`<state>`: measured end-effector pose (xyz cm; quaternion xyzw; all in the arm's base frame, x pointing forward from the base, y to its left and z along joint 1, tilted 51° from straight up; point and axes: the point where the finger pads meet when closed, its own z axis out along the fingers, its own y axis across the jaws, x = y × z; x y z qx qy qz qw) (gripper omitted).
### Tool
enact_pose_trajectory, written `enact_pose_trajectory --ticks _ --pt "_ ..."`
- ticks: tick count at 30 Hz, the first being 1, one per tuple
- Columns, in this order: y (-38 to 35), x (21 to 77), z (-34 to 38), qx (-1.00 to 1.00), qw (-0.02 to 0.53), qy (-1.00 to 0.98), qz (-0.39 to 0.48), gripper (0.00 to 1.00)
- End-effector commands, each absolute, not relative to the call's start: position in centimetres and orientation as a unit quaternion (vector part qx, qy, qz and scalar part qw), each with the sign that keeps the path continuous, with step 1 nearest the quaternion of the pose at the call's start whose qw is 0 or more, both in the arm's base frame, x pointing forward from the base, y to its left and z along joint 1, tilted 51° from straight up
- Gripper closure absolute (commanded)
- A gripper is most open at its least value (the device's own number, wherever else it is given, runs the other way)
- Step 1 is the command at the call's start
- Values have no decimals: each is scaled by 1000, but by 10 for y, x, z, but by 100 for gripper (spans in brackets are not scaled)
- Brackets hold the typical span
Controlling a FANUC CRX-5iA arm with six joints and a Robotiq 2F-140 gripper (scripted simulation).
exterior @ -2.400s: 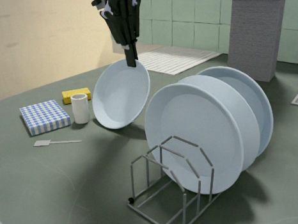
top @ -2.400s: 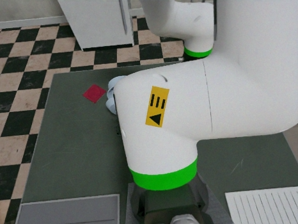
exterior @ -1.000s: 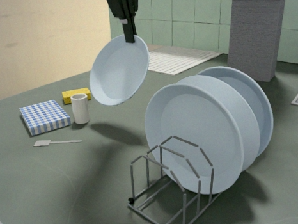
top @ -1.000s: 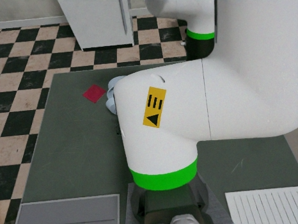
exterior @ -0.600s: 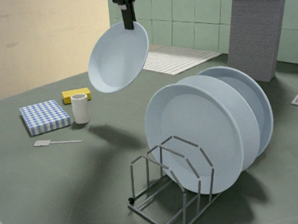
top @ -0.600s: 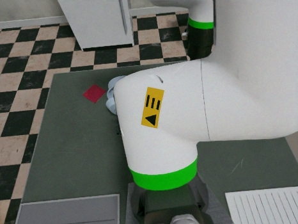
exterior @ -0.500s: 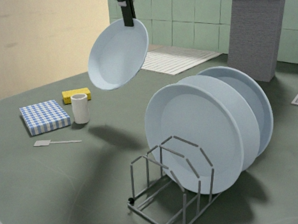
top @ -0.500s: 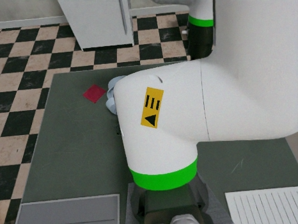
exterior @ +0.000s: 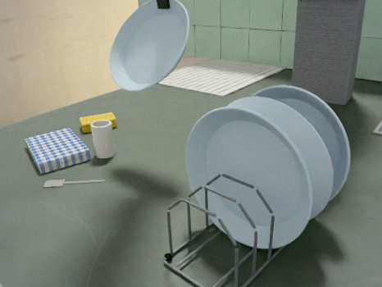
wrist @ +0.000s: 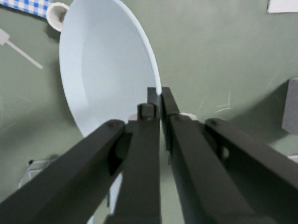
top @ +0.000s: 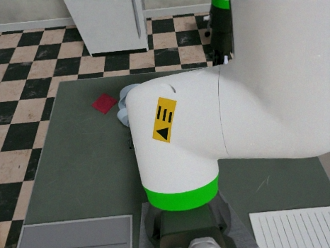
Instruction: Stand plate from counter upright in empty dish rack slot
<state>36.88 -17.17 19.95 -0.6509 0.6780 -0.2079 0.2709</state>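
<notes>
The held plate (exterior: 143, 49) (wrist: 107, 60), pale blue, hangs tilted in the air, well above the counter. My gripper (exterior: 163, 3) (wrist: 158, 100) is shut on its upper rim; only the fingertips show in the exterior view. The wire dish rack (exterior: 183, 274) (wrist: 31, 162) stands on the counter, right of and nearer the camera than the held plate in the exterior view. A front plate (exterior: 250, 172), a middle plate (exterior: 284, 116) and a rear plate (exterior: 304, 107) stand upright in it. The slots towards its near end hold no plate. The arm hides most of the rack in the top view.
A white cup (exterior: 103, 141), a yellow sponge (exterior: 97, 122), a checked cloth (exterior: 57, 151) and a small spatula (exterior: 54, 183) lie left of the rack. A grey pillar (exterior: 328, 49) (wrist: 292, 107) and a ribbed white mat (exterior: 221, 78) are farther back. A red cloth (top: 104, 103) lies beside the plates.
</notes>
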Motion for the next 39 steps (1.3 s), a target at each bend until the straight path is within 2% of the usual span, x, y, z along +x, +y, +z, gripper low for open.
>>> enact_pose_trajectory --ticks 1,39 --pt "-173 361 206 -651 271 678 -208 90" --pt "-176 314 244 -651 271 678 -208 90"
